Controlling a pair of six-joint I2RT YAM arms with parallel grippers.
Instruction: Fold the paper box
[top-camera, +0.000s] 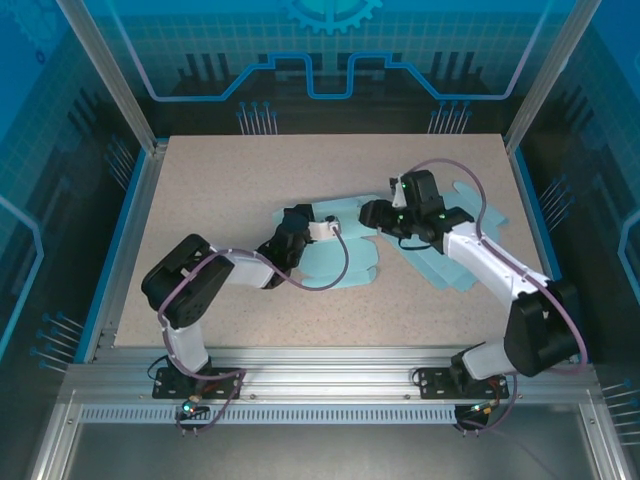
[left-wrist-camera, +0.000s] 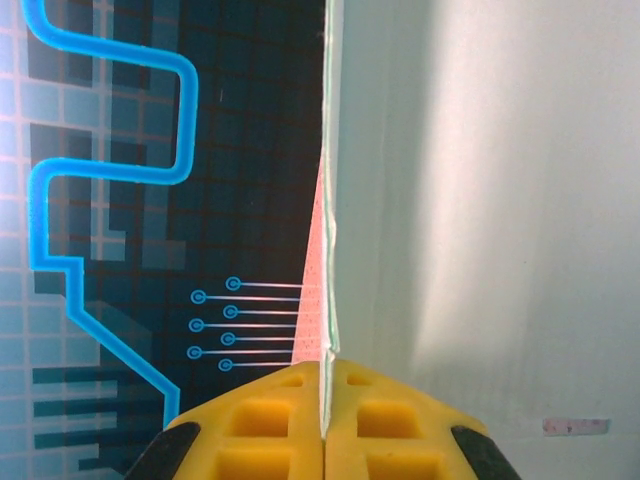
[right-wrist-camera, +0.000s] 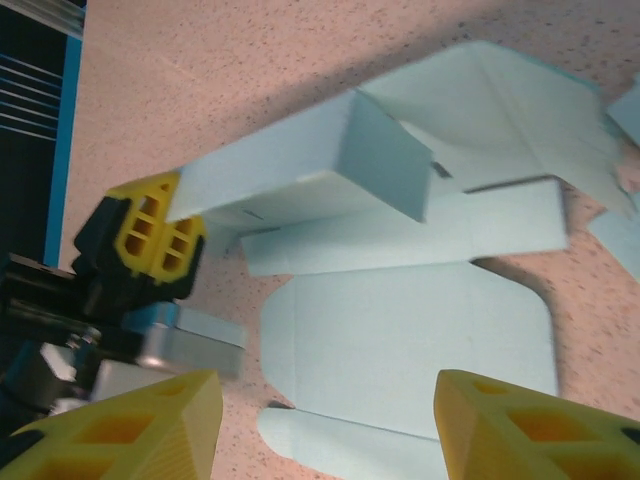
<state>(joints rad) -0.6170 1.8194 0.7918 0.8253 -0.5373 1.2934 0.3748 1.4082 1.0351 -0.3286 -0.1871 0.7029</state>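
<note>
A speckled beige table (top-camera: 240, 180) stands inside glowing blue panel walls (top-camera: 180, 50). Two arms meet at centre frame. One pale blue paper box (top-camera: 345, 265) lies there, partly folded. The left gripper (top-camera: 322, 230) has its fingers pressed together on the box's raised flap. The right gripper (top-camera: 372, 212) hovers beside it, fingers apart. Spare flat blanks (top-camera: 440, 268) lie centre-right, their number unclear.

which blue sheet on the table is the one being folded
Look at the middle of the speckled table, between the two arms. The box lies there, mostly flat, with one panel lifted off the surface and pinched by the left gripper. The other blue sheets, to the right under the right arm, lie fully flat.
</note>
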